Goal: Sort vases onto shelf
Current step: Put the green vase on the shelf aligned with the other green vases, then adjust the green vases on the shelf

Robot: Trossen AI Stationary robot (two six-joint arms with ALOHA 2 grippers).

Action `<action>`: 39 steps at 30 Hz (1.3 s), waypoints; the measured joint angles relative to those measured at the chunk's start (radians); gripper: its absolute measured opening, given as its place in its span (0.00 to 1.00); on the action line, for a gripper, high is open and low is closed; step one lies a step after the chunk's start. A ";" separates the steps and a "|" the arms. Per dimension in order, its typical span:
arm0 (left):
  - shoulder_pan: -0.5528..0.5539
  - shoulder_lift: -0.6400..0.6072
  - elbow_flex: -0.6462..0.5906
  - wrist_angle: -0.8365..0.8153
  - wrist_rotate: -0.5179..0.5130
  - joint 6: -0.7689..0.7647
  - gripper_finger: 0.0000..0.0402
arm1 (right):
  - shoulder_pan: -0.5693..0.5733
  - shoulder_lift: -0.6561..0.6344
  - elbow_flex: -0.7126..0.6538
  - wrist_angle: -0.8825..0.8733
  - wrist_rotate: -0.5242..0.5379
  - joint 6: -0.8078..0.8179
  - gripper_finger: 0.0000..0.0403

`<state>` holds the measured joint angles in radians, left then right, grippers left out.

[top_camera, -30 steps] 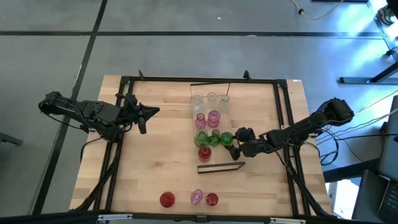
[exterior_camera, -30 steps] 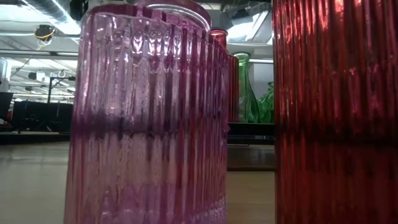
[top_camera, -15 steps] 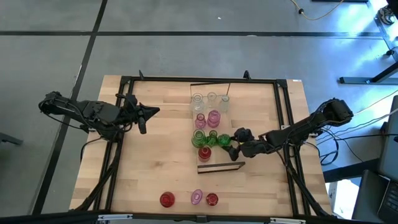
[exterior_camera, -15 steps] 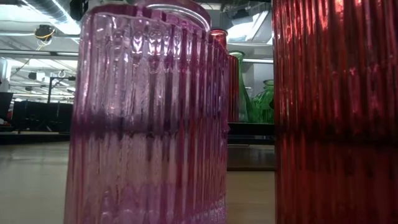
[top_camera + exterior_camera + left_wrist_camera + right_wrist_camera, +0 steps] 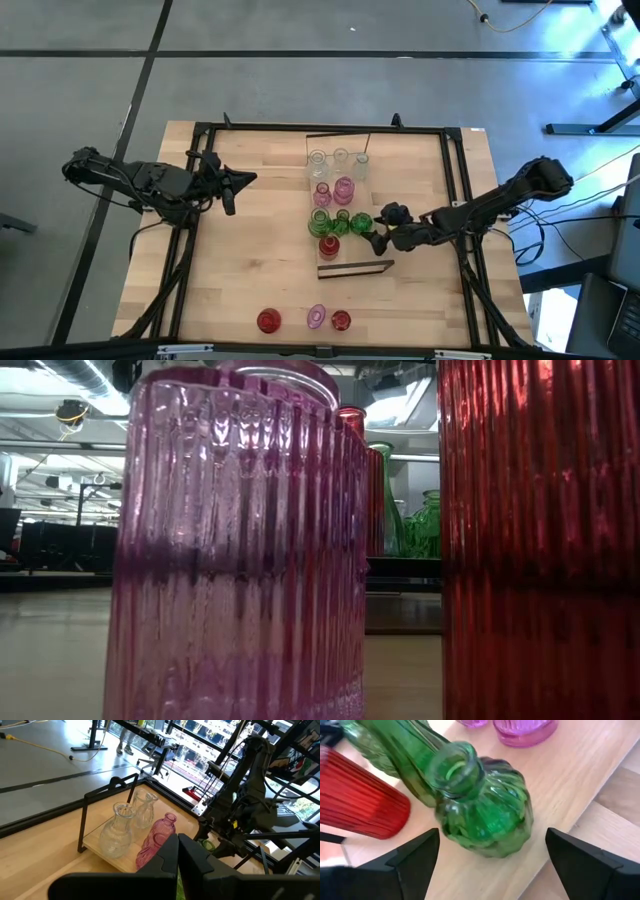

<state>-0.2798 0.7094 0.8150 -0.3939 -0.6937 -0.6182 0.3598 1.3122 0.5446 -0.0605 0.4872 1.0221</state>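
- At the right edge of the long pale-wood shelf (image 5: 352, 190), the right gripper (image 5: 378, 231) sits with its fingers spread wide around a ribbed, round-bellied green glass vase (image 5: 485, 812), gripping nothing.
- That green vase stands upright on the plank near its right edge, glossy and translucent, with a flared open mouth, beside a ribbed red glass vase (image 5: 357, 802).
- On the shelf: clear glass vases (image 5: 338, 160) at the far end, pink ones (image 5: 334, 190) in the middle, 3 green, 1 red nearest.
- Left to do, I'd say: 3 vases wait near the tabletop's front edge, a red one (image 5: 268, 320), a pink one (image 5: 316, 317) and a second red (image 5: 341, 320).
- The left gripper (image 5: 243, 181) waits pinched closed and empty, over the tabletop's left half.
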 joint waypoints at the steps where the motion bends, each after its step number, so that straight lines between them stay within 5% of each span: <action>1: 0.000 0.000 0.000 0.000 0.000 0.000 0.00 | 0.000 -0.007 0.000 0.000 0.000 0.000 0.86; 11: 0.000 0.000 0.000 -0.002 0.003 -0.001 0.00 | 0.027 -0.107 0.000 -0.100 0.018 0.037 0.86; 19: 0.004 0.029 0.000 -0.073 0.043 -0.109 0.00 | 0.182 -0.259 0.000 -0.450 0.130 0.342 0.86; 24: 0.019 0.126 -0.001 -0.210 0.148 -0.221 0.00 | 0.197 -0.234 0.000 -0.496 0.044 0.385 0.86; 32: 0.018 0.270 0.000 -0.197 0.170 -0.258 0.00 | 0.197 -0.156 0.000 -0.580 0.008 0.493 0.86; 39: 0.049 0.449 -0.001 -0.181 0.362 -0.332 0.00 | 0.197 -0.114 0.000 -0.592 -0.014 0.523 0.86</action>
<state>-0.2306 1.1588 0.8143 -0.5750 -0.3320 -0.9497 0.5564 1.1978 0.5449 -0.6526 0.4728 1.5454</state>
